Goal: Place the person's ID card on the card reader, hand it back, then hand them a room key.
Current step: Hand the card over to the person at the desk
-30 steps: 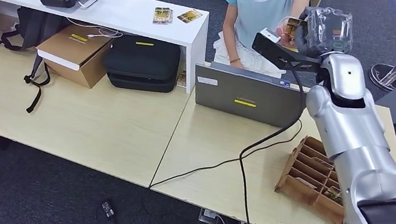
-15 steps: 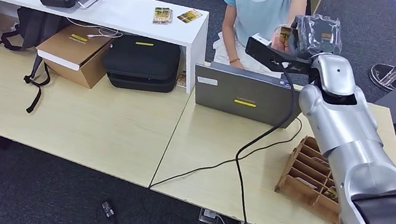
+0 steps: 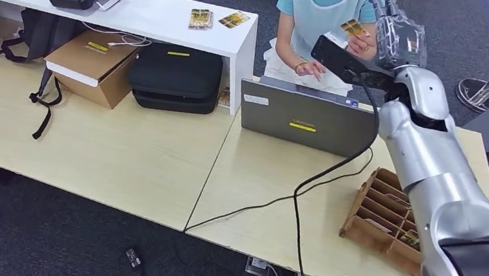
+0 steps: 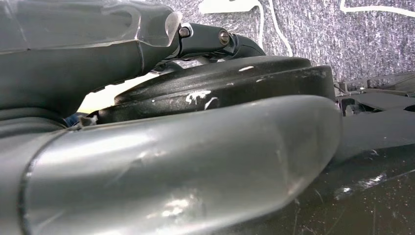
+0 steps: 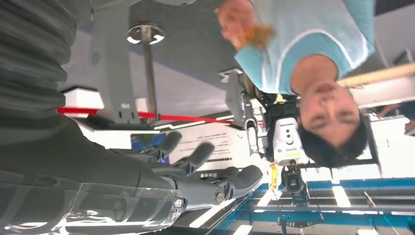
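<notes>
Right hand fingers now spread and empty, card passed to person's hand

The card now sits in the person's hand, no longer held by the right hand. That right hand has let go, its fingers spread apart and holding nothing. The person's other hand now rests near the laptop.

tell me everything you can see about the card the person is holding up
The card is small, flat and rectangular, with a yellow-gold printed face; its details are too small to read. It is raised and tilted, pinched in the person's hand in front of their light blue top. It sits just left of the right robot hand, which holds nothing.
</notes>
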You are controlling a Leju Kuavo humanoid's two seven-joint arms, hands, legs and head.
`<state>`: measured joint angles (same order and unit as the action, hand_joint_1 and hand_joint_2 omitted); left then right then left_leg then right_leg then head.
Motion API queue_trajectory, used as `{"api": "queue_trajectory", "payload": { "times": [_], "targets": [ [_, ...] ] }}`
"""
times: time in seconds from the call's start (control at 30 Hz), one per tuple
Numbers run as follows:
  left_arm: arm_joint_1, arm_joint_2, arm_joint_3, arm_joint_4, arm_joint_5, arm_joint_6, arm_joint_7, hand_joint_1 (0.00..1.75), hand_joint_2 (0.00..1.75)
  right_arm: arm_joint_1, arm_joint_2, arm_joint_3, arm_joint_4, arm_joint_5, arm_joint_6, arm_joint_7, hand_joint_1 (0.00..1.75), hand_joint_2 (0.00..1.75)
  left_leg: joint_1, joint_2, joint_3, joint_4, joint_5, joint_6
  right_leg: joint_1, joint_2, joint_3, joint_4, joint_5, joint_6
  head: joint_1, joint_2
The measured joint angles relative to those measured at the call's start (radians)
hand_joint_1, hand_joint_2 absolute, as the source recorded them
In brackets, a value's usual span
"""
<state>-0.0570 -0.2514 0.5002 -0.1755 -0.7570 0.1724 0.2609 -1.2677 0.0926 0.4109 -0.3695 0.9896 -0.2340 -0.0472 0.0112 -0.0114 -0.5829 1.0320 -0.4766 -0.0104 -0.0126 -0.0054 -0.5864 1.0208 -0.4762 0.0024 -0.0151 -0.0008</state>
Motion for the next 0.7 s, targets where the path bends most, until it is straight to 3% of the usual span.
{"api": "queue_trajectory", "payload": {
  "times": [0.17,0.33,0.5,0.6,0.7],
  "targets": [
    [0.0,-0.001,0.018,0.0,0.016,0.0,0.0,0.0,0.0,0.038,-0.066,-0.101,-0.1,-0.162,0.048,-0.121,0.0,1.75,0.0,-0.001,0.0,0.001,0.0,0.0,0.0,-0.001,0.001,-0.001,0.0,0.0,0.0,0.0],
    [0.0,-0.005,0.039,0.0,0.028,0.0,0.0,0.0,0.0,0.169,-0.175,-0.215,-0.262,-0.44,0.265,-0.224,0.0,1.75,0.0,-0.003,0.0,0.001,-0.001,0.001,0.0,-0.004,0.002,-0.003,0.0,0.001,0.0,0.0],
    [0.0,-0.006,0.064,0.0,0.041,0.0,0.0,0.0,0.0,0.436,-0.328,-0.316,-0.498,-0.869,0.604,-0.293,0.0,1.75,0.0,-0.007,0.001,0.002,-0.002,0.003,0.0,-0.007,0.006,-0.005,-0.001,0.002,-0.001,0.0],
    [0.001,-0.006,0.078,0.0,0.044,0.0,0.0,0.0,0.0,0.619,-0.405,-0.373,-0.651,-1.035,0.666,-0.291,0.0,1.75,0.0,-0.008,0.0,0.002,-0.004,0.005,0.0,-0.008,0.005,-0.005,-0.002,0.003,-0.001,0.0],
    [0.001,-0.007,0.089,0.0,0.045,0.0,0.0,0.0,0.0,0.832,-0.449,-0.447,-0.83,-1.163,0.684,-0.271,0.0,1.75,0.0,-0.008,0.0,0.001,-0.006,0.006,0.0,-0.008,0.005,-0.006,-0.004,0.005,-0.001,0.0]
  ]
}}
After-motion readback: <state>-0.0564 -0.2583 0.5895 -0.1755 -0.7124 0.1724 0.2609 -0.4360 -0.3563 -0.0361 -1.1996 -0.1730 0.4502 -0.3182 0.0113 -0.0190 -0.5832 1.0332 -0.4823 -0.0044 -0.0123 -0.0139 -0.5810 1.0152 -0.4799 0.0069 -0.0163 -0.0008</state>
